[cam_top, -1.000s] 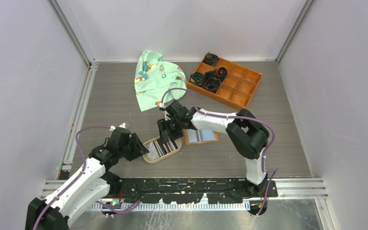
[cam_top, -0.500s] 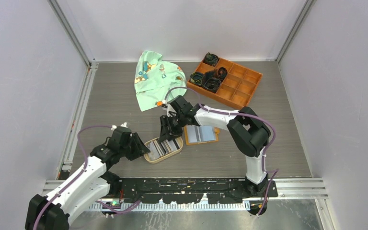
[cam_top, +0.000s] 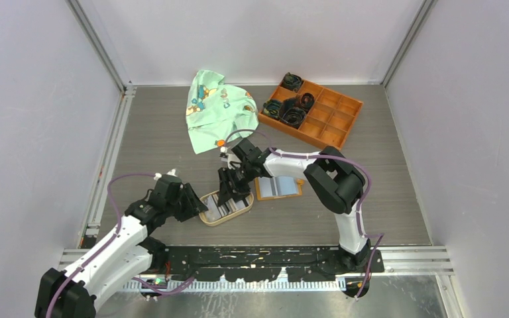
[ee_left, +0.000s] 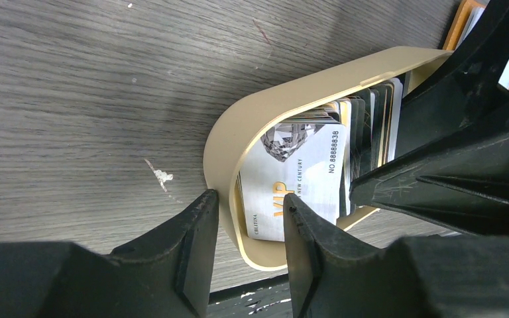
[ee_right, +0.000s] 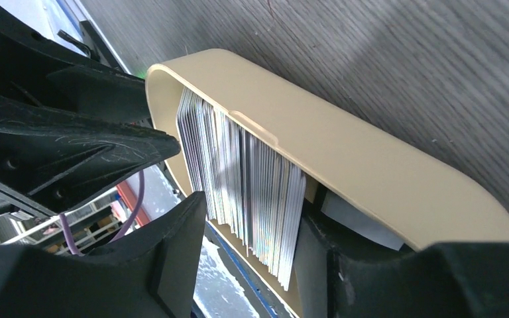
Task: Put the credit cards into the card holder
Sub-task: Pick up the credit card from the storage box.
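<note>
The credit cards (cam_top: 221, 206) stand on edge as a packed row inside a tan oval dish (cam_top: 207, 217). The front one (ee_left: 305, 172) is white with "VIP" on it. My left gripper (ee_left: 248, 202) clamps the dish's (ee_left: 272, 112) near end, one finger outside the wall and one inside against the front card. My right gripper (ee_right: 252, 212) reaches into the dish (ee_right: 344, 146) and stands open around part of the card row (ee_right: 245, 179). Its right finger touches the row; its left finger is a little apart from it. The card holder (cam_top: 278, 187) lies open just right of the dish, its grey-blue slots up.
A green printed cloth (cam_top: 219, 109) lies at the back centre. An orange compartmented tray (cam_top: 325, 119) with dark coiled items stands at the back right. Grey walls close off the table on three sides. The right arm (cam_top: 325, 179) arches over the card holder.
My right gripper has shifted slightly toward the front in the dish, with its fingers now around the cards. The left arm and the dish have not moved.
</note>
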Robot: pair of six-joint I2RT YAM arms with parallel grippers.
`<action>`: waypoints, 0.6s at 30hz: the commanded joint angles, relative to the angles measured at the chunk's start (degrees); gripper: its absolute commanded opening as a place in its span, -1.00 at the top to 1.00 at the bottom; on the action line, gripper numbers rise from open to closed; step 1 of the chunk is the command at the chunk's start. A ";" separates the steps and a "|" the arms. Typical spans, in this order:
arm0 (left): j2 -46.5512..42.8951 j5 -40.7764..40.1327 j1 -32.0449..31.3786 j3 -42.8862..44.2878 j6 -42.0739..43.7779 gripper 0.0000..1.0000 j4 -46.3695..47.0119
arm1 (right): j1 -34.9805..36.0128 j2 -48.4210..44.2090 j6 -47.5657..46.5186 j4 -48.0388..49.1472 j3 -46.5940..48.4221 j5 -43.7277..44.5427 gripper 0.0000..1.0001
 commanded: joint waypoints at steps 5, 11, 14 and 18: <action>-2.27 1.24 0.02 1.27 -0.08 0.18 2.59 | -1.49 -2.40 2.08 2.77 1.85 -6.37 -0.03; -4.71 -0.21 -0.02 2.59 0.91 0.11 0.22 | -4.03 -4.25 0.42 0.86 1.74 -7.08 0.04; -4.78 -0.63 0.07 3.86 1.94 0.09 -1.85 | -4.59 -4.50 -0.64 -0.52 1.94 -6.78 0.05; -5.27 -2.00 0.02 6.08 3.54 0.07 -5.36 | -5.51 -4.66 -3.21 -3.19 2.36 -5.52 0.05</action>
